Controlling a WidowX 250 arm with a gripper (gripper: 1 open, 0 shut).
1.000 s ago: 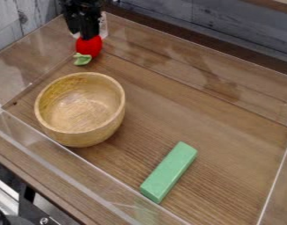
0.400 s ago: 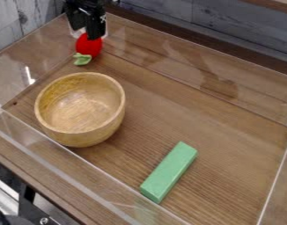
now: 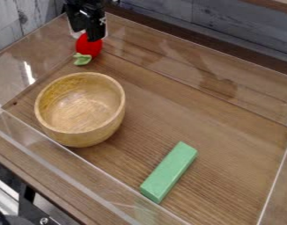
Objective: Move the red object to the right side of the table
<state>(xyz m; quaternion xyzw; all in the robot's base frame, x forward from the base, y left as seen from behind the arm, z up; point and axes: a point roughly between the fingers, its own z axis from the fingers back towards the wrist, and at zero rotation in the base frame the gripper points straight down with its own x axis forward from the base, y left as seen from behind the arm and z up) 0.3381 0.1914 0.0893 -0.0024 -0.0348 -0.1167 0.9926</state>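
The red object [image 3: 88,45], a small round toy fruit with a green leafy bit [image 3: 83,60] at its near end, rests on the brown wood-grain table [image 3: 193,97] in the far left corner. My black gripper [image 3: 87,32] hangs straight down right over it. Its fingers stand apart on either side of the fruit's top, open and not closed on it. The back of the fruit is hidden behind the fingers.
A wooden bowl [image 3: 80,107] stands in the left middle, in front of the fruit. A green rectangular block [image 3: 170,171] lies near the front edge. Low clear acrylic walls [image 3: 63,149] border the tabletop on all sides.
The gripper has stayed over the red object with hardly any shift. The fruit, bowl and block lie where they were.
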